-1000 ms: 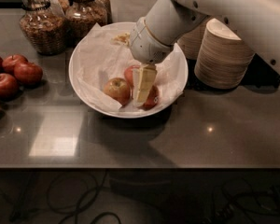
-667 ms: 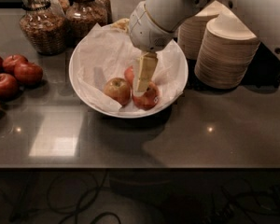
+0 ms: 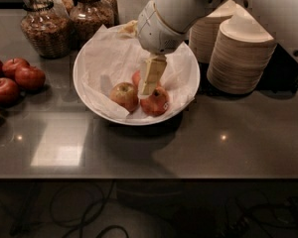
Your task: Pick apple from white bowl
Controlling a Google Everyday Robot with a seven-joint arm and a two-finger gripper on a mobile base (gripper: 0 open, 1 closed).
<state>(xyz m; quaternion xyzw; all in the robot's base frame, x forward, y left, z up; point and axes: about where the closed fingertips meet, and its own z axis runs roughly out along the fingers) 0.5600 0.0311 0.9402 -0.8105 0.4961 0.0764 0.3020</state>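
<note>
The white bowl (image 3: 139,122), wide and lined with crinkled white paper, stands on the dark counter at centre. The yellow-golden apple (image 3: 124,95) with a red blush lies in its front left part. A redder apple (image 3: 155,102) with a small sticker lies just right of it. A third apple (image 3: 136,77) shows partly behind them. My gripper (image 3: 151,78) hangs down from the white arm over the middle of the bowl. Its tip is just above and between the apples, right of the yellow one. No apple shows in it.
Several dark-red apples (image 3: 15,78) lie grouped at the left edge of the counter. Glass jars (image 3: 42,26) stand at the back left. Stacks of beige disposable bowls (image 3: 241,53) stand right of the bowl. The counter's front edge runs below.
My gripper has risen from among the apples. The apples have stayed in the bowl.
</note>
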